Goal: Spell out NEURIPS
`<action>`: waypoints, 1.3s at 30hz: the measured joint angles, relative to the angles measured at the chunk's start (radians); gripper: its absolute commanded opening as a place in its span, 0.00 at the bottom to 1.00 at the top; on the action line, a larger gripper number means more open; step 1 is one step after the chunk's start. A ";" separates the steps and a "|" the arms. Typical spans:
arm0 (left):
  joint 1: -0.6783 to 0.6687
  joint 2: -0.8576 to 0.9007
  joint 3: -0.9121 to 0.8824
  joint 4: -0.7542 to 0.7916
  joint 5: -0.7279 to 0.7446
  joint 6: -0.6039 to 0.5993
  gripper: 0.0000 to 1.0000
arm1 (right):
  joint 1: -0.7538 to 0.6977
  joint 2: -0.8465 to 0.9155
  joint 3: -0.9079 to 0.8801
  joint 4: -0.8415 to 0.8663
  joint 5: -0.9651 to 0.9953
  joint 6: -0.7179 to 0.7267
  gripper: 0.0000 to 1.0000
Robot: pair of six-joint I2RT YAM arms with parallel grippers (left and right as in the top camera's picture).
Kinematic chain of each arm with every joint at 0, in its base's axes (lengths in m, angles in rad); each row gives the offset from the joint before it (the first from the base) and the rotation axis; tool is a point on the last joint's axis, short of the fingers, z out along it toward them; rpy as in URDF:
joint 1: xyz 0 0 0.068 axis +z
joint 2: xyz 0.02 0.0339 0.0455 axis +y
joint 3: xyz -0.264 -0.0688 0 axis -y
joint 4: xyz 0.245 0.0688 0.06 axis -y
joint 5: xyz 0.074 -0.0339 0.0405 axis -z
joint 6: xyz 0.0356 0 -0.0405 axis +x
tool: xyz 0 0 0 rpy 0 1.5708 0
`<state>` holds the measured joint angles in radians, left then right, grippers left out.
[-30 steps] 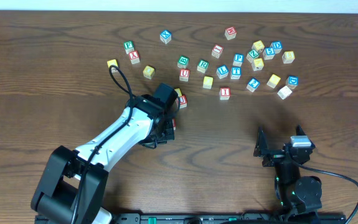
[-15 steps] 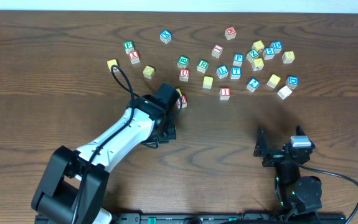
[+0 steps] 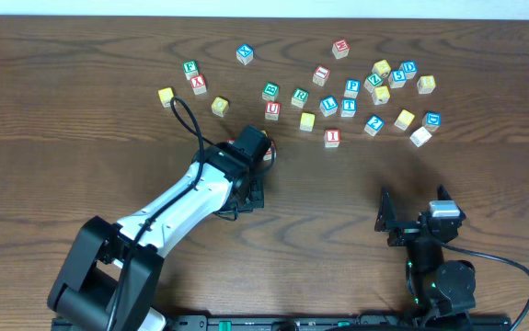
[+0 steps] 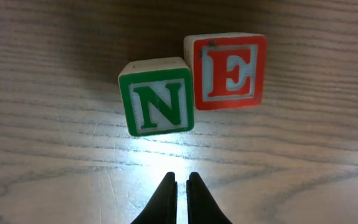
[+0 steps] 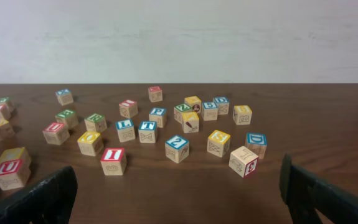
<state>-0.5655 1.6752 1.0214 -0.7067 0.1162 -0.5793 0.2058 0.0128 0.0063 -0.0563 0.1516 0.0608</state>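
Two cubes sit side by side in the upper middle of the left wrist view. The green N cube point(image 4: 159, 104) is on the left, and the red E cube point(image 4: 228, 71) is to its right and slightly higher. Their facing edges touch and both letters read upright. The left gripper point(image 4: 182, 180) hangs at the bottom edge just below the N cube, apart from it, its fingers pressed almost together on nothing.

In the overhead view the red U cube point(image 3: 272, 110), green R cube point(image 3: 299, 96), blue P cube point(image 3: 352, 87) and red I cube point(image 3: 332, 137) lie loose among the scatter across the upper middle of the table point(image 3: 62, 92). The right gripper point(image 3: 416, 207) sits at lower right, well apart from the cubes, fingers spread wide and empty.
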 measured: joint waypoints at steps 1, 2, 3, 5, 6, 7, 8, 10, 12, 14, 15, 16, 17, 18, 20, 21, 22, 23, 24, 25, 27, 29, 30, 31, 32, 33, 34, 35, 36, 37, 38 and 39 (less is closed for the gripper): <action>0.000 0.000 -0.006 0.007 -0.001 0.000 0.07 | 0.000 0.000 0.000 0.000 0.000 0.000 0.99; 0.000 0.000 -0.014 0.014 -0.003 0.000 0.07 | 0.000 0.000 0.000 0.000 0.000 0.000 0.99; 0.000 0.000 -0.022 0.019 -0.003 0.000 0.07 | 0.000 0.000 0.000 0.000 0.000 0.000 0.99; 0.000 0.000 -0.034 0.026 -0.003 0.000 0.08 | 0.000 0.000 0.000 0.000 0.000 0.000 0.99; 0.000 0.000 -0.035 0.028 -0.003 0.000 0.08 | 0.000 0.000 0.000 0.000 0.000 0.000 0.99; 0.000 0.000 -0.035 0.034 -0.004 0.000 0.08 | 0.000 0.000 0.000 0.000 0.000 0.000 0.99; 0.000 0.000 -0.035 0.039 -0.004 0.000 0.08 | 0.000 0.000 0.000 0.000 0.000 0.000 0.99; 0.000 0.000 -0.035 0.042 -0.007 0.000 0.08 | 0.000 0.000 0.000 0.000 0.000 0.000 0.99; 0.000 0.000 -0.035 0.043 -0.010 0.000 0.07 | 0.000 0.000 0.000 0.000 0.000 0.000 0.99; 0.000 0.000 -0.035 0.043 -0.011 0.000 0.08 | 0.000 0.000 0.000 0.000 0.000 0.000 0.99; 0.000 0.000 -0.035 0.043 -0.011 0.000 0.07 | 0.000 0.000 0.000 0.000 0.000 0.000 0.99; 0.000 0.000 -0.035 0.043 -0.011 0.000 0.07 | 0.000 0.000 0.000 0.000 0.000 0.000 0.99; 0.000 0.000 -0.035 0.043 -0.011 0.000 0.07 | 0.000 0.000 0.000 0.000 0.000 0.000 0.99; 0.000 0.000 -0.035 0.043 -0.011 0.000 0.07 | 0.000 0.000 0.000 0.000 0.000 0.000 0.99; 0.000 0.000 -0.035 0.042 -0.011 0.000 0.07 | 0.000 0.000 0.000 0.000 0.000 0.000 0.99; 0.000 0.000 -0.035 0.042 -0.011 0.000 0.07 | 0.000 0.000 0.000 0.000 0.000 0.000 0.99; 0.000 0.000 -0.035 0.042 -0.011 0.000 0.07 | 0.000 0.000 0.000 0.000 0.000 0.000 0.99; 0.000 0.000 -0.035 0.042 -0.011 0.000 0.07 | 0.000 0.000 0.000 0.000 0.000 0.000 0.99; 0.000 0.000 -0.035 0.042 -0.011 0.000 0.07 | 0.000 0.000 0.000 0.000 0.000 0.000 0.99; 0.000 0.000 -0.035 0.042 -0.011 0.000 0.08 | 0.000 0.000 0.000 0.000 0.000 0.000 0.99; 0.000 0.000 -0.035 0.042 -0.011 0.000 0.07 | 0.000 0.000 0.000 0.000 0.000 0.000 0.99; 0.000 0.000 -0.035 0.042 -0.011 0.000 0.07 | 0.000 0.000 0.000 0.000 0.000 0.000 0.99; 0.000 0.000 -0.035 0.042 -0.011 0.000 0.08 | 0.000 0.000 0.000 0.000 0.000 0.000 0.99; 0.000 0.000 -0.035 0.042 -0.011 0.000 0.07 | 0.000 0.000 0.000 0.000 0.000 0.000 0.99; 0.000 0.002 -0.035 0.042 -0.011 0.000 0.07 | 0.000 0.000 0.000 0.000 0.000 0.000 0.99; 0.000 0.005 -0.035 0.043 -0.011 0.000 0.08 | 0.000 0.000 0.000 0.000 0.000 0.000 0.99; 0.000 0.010 -0.036 0.046 -0.011 0.000 0.08 | 0.000 0.000 0.000 0.000 0.000 0.000 0.99; 0.000 0.016 -0.036 0.051 -0.011 0.000 0.07 | 0.000 0.000 0.000 0.000 0.000 0.000 0.99; 0.000 0.023 -0.036 0.057 -0.011 0.000 0.08 | 0.000 0.000 0.000 0.000 0.000 0.000 0.99; 0.000 0.028 -0.038 0.061 -0.011 0.000 0.07 | 0.000 0.000 0.000 0.000 0.000 0.000 0.99; 0.000 0.029 -0.040 0.061 -0.011 0.000 0.08 | 0.000 0.000 0.000 0.000 0.000 0.000 0.99; 0.000 0.029 -0.042 0.061 -0.011 0.000 0.07 | 0.000 0.000 0.000 0.000 0.000 0.000 0.99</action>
<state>-0.5655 1.7046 0.9798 -0.6456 0.1051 -0.5793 0.2058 0.0128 0.0063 -0.0563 0.1516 0.0608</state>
